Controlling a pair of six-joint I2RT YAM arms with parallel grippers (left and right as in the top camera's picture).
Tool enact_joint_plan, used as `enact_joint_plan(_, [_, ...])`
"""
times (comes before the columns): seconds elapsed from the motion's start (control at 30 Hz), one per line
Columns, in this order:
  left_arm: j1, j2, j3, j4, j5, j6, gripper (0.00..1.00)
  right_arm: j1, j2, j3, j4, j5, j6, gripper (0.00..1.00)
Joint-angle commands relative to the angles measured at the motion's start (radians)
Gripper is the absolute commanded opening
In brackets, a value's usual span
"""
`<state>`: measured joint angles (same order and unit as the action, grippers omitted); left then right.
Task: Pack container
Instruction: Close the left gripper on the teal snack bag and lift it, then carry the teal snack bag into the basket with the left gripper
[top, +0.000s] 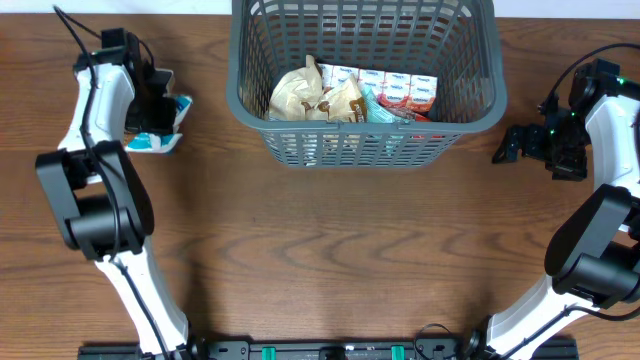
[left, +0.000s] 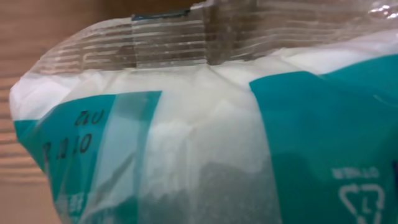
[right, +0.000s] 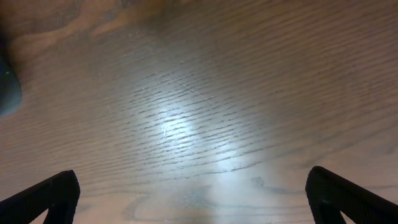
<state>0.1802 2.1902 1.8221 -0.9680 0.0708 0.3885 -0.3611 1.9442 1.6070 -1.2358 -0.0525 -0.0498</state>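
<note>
Grey lattice container (top: 300, 148) sits far-centre on the wood surface (top: 330, 250), part-filled — stiff, probably light. Teal-white packet (top: 165, 140) lies left of it: soft, slick film, likely best pinched across its middle. Left end effector (top: 152, 105) is on it, grip unclear; right end effector (top: 508, 146) gapes, empty.

Table (top: 330, 250) lies open before the container (top: 360, 150); packets (top: 345, 95) crowd its floor.
</note>
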Motion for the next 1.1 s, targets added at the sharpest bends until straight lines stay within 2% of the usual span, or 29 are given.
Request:
enact_joint_plan(0.0, [-0.028, -0.188, 0.026, 0.010, 0.001, -0.009, 0.06, 0.008, 0.006, -0.003, 0.010, 0.003, -0.019, 0.99])
enact_joint_plan(0.43, [-0.104, -0.515, 0.026, 0.010, 0.001, -0.008, 0.05, 0.007, 0.006, -0.003, 0.037, 0.003, -0.034, 0.99])
enact_joint_plan(0.77, [-0.271, -0.686, 0.026, 0.027, -0.003, 0.074, 0.06, 0.007, 0.006, -0.003, 0.055, 0.003, -0.036, 0.99])
enact_joint_plan(0.87, [-0.334, -0.717, 0.026, 0.029, -0.003, 0.145, 0.06, 0.007, 0.006, -0.003, 0.055, 0.003, -0.038, 0.99])
enact_joint_plan(1.07, [-0.493, -0.727, 0.026, 0.031, -0.003, 0.394, 0.06, 0.007, 0.006, -0.003, 0.061, 0.003, -0.038, 0.99])
